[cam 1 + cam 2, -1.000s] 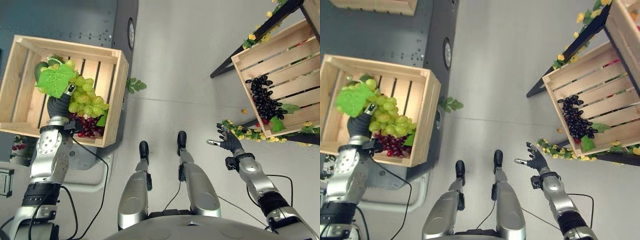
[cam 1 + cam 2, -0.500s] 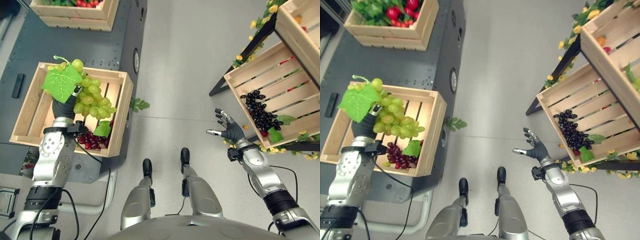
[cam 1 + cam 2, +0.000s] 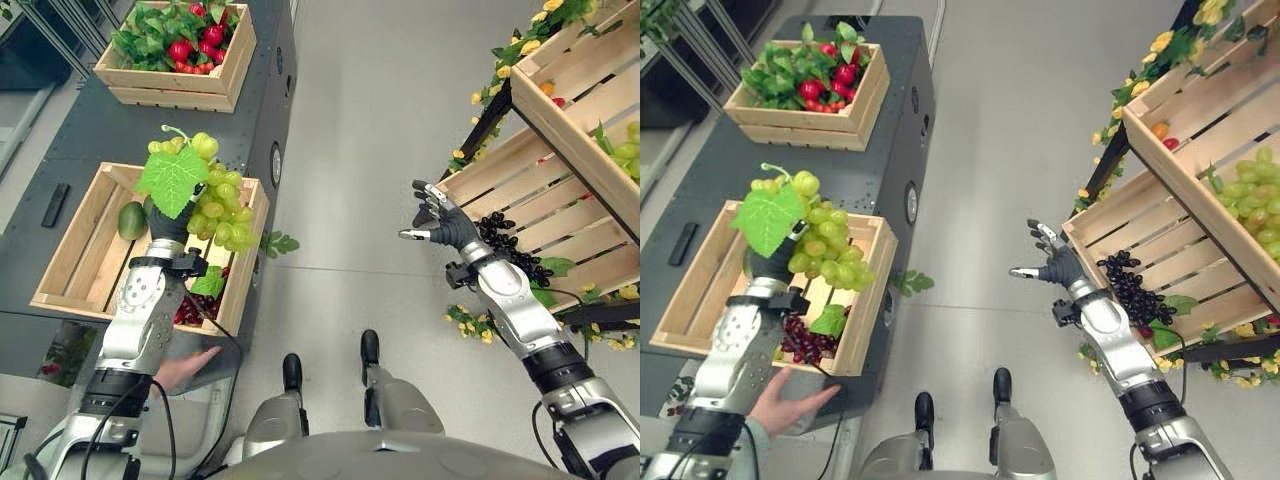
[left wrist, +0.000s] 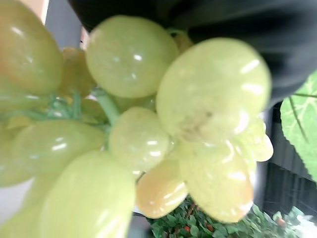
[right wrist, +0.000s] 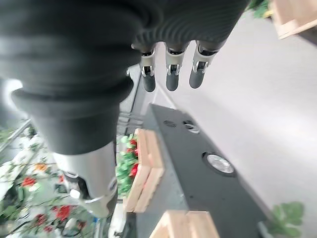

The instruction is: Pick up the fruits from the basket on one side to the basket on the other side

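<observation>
You see no readable writing. Your left hand point(image 3: 168, 222) is raised, fingers clenched round the green grape bunch point(image 3: 215, 195) above the wooden crate point(image 3: 75, 243) at the counter's near edge. Your right hand point(image 3: 442, 226) hovers with fingers spread and empty beside the shelf crate point(image 3: 478, 178) holding black grapes point(image 3: 512, 243).

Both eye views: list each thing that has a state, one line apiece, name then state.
green grape bunch: lifted above the left crate, held.
left hand: shut on the bunch.
right hand: open, empty, in the air beside the right crate.
red grapes: lying in the left crate.
black grapes: lying in the right crate.
person's hand: in the air by the cart's edge.
</observation>
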{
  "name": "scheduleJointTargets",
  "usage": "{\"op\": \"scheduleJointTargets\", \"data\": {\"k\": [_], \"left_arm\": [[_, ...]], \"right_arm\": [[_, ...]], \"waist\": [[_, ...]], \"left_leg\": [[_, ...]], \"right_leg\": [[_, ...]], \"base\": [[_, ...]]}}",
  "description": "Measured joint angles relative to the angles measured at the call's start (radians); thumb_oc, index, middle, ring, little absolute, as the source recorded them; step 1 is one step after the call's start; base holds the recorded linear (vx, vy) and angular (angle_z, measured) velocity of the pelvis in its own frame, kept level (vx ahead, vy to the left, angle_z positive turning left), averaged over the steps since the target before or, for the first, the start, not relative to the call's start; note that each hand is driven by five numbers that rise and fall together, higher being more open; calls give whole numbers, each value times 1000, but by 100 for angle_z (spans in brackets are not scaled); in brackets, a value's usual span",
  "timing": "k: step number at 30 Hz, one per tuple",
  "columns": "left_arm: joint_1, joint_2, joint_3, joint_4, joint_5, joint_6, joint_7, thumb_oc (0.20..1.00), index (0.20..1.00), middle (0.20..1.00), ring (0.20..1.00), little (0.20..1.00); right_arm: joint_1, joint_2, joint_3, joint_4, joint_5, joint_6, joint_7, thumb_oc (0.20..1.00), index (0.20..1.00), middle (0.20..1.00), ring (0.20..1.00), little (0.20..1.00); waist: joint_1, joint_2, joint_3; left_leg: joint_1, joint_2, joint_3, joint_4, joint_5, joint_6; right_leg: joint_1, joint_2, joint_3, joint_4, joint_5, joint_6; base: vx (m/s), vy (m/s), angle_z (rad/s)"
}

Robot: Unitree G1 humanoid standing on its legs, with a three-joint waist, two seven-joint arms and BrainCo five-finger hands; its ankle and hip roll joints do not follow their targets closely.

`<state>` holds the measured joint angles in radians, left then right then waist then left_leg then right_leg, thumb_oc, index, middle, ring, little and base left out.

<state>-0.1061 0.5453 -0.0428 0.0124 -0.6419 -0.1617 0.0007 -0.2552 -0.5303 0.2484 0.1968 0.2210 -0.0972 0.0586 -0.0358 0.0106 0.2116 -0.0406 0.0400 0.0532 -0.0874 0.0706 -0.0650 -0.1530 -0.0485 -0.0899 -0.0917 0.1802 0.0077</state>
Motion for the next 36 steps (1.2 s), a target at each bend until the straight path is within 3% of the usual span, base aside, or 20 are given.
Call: {"op": "scheduleJointTargets", "data": {"k": [15, 29, 36], "left_arm": [[-32, -41, -104, 0, 1, 19, -7, 200, 200, 200, 200, 200], [-101, -74, -180, 1, 2, 20, 5, 200, 200, 200, 200, 200], [-191, -83, -253, 2, 2, 20, 22, 200, 200, 200, 200, 200]], "right_arm": [[-146, 19, 192, 0, 11, 37, 58, 1000, 1000, 1000, 1000, 1000], [-225, 153, 317, 98, 26, 51, 63, 1000, 1000, 1000, 1000, 1000], [-257, 230, 398, 187, 22, 66, 57, 1000, 1000, 1000, 1000, 1000]], "waist": [[5, 1, -62], [4, -1, -99], [28, -3, -109]], "left_leg": [[38, 8, -1, 0, -7, -1], [47, 9, -1, 0, -7, -1], [51, 9, -5, 0, -5, -4]], "right_leg": [[40, 3, -2, -3, -8, -2], [48, 3, -3, -3, -8, -2], [55, 3, -10, 0, -8, -2]], "base": [[25, -6, 0], [0, 0, 0], [-1, 1, 1]]}}
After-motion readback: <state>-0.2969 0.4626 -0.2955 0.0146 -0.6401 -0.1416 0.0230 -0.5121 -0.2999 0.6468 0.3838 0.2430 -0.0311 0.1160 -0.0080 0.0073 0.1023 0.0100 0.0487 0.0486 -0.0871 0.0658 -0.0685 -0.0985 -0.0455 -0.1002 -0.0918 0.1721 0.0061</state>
